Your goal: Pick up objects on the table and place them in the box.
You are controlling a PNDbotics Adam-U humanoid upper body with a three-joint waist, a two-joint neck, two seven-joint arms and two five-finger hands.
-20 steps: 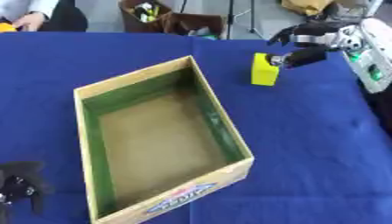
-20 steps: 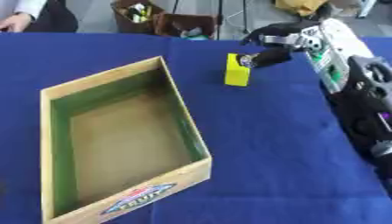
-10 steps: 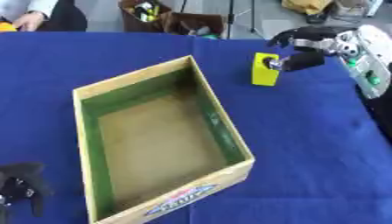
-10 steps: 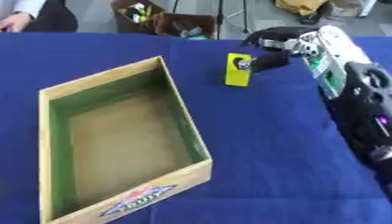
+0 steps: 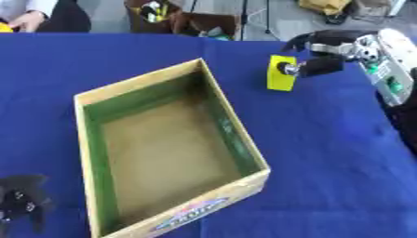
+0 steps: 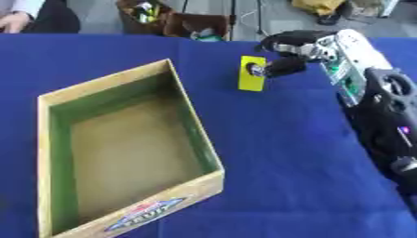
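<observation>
A small yellow block (image 5: 281, 73) stands upright on the blue table, to the right of the box's far corner. My right hand (image 5: 318, 51) comes in from the upper right and is shut on the block, thumb on its near face and fingers curled over its top. The open wooden box (image 5: 99, 95), green inside with a brown floor, lies in the middle left with nothing in it. My left hand (image 5: 20, 200) rests at the lower left corner of the left eye view, fingers relaxed.
The blue tablecloth (image 5: 326, 153) covers the whole table, bare to the right of the box. Beyond the far edge stand brown bins with bright items (image 5: 175, 16). A person's sleeve and hand (image 5: 29, 11) show at the far left.
My right hand has neither lifted the yellow block nor carried it anywhere. The box and the left hand have not moved.
</observation>
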